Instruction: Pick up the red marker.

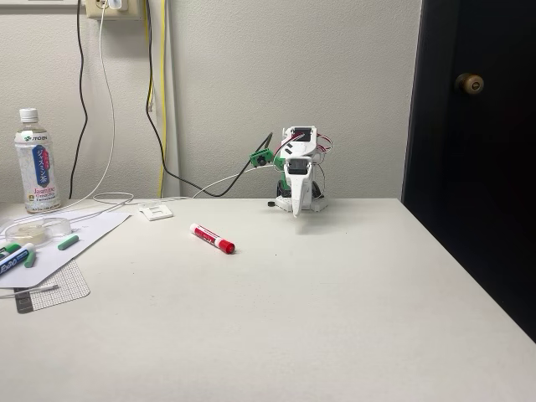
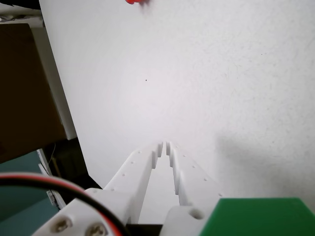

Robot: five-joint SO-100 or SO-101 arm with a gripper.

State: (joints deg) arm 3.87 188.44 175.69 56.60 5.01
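on the pale table [image 1: 335, 318], left of centre in the fixed view, the red marker [image 1: 213, 239] lies flat, red cap toward the near right, white barrel angled back to the far left; nothing touches it and bare surface rings it; the arm sits folded at the far edge near the wall, gripper [image 1: 296, 211] pointing down, well apart from the marker; in the wrist view the gripper [image 2: 165, 144] has its two white fingers [image 2: 142, 164] pressed almost together, only a thin slit between the tips, nothing held; a sliver of red, the marker [image 2: 135, 2], shows at the top edge of that view.

handling, as judgement: you should find it light and stiff, a hard plastic barrel that won't give under the pads; smooth and round, so expect it to roll or slip if you catch it off-axis; not fragile.

take it across the white barrel near its middle, fingers square to its long axis, so it hangs balanced; avoid the cap end, where it may tip.

far left: a bottle [image 1: 37, 162], a blue-labelled marker [image 1: 14, 261] and small green-capped markers [image 1: 68, 242] on paper; leave those be.
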